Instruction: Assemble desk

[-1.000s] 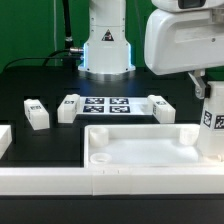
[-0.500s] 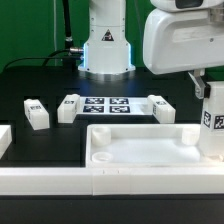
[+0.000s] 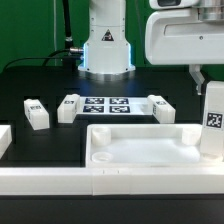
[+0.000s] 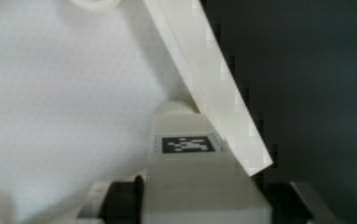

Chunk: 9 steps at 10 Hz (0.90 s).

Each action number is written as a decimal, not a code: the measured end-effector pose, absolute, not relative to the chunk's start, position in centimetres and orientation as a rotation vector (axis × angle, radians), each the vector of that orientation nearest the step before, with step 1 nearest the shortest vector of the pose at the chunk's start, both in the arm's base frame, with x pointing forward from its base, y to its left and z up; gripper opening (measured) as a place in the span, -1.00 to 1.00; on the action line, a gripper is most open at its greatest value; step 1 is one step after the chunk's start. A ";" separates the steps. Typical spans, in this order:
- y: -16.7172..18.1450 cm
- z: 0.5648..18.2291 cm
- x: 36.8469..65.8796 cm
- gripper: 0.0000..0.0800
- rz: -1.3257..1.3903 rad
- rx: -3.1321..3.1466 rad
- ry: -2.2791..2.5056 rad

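Note:
The desk's white tray-like tabletop (image 3: 140, 150) lies at the front of the table. A square white leg (image 3: 213, 125) with a black-and-white tag stands upright at the corner of the tabletop on the exterior view's right. My gripper (image 3: 208, 82) comes down on the leg's top from above, shut on it. In the wrist view the leg (image 4: 193, 150) runs between my gripper's (image 4: 210, 205) two dark fingers, over the tabletop's raised rim (image 4: 210, 80). The leg's foot is hidden behind the rim.
Three more tagged white legs lie on the black table behind the tabletop (image 3: 36, 113) (image 3: 69, 107) (image 3: 164, 108), around the marker board (image 3: 108, 105). The arm's base (image 3: 106, 50) stands at the back. Long white rails border the front (image 3: 100, 182) and the left (image 3: 5, 140).
The hand has turned, and the leg with its tag has shifted a little toward the exterior view's right. The grip has tightened.

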State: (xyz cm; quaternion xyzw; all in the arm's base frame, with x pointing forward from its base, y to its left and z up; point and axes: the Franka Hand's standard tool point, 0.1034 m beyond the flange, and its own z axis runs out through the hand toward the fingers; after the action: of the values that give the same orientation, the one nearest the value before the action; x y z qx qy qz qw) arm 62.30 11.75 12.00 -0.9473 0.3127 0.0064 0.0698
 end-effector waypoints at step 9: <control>12.4 12.3 62.7 0.44 0.033 -2.804 0.989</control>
State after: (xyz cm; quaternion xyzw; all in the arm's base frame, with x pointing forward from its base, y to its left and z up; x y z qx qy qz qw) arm 62.69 12.45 12.34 -0.9397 0.3315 0.0110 0.0837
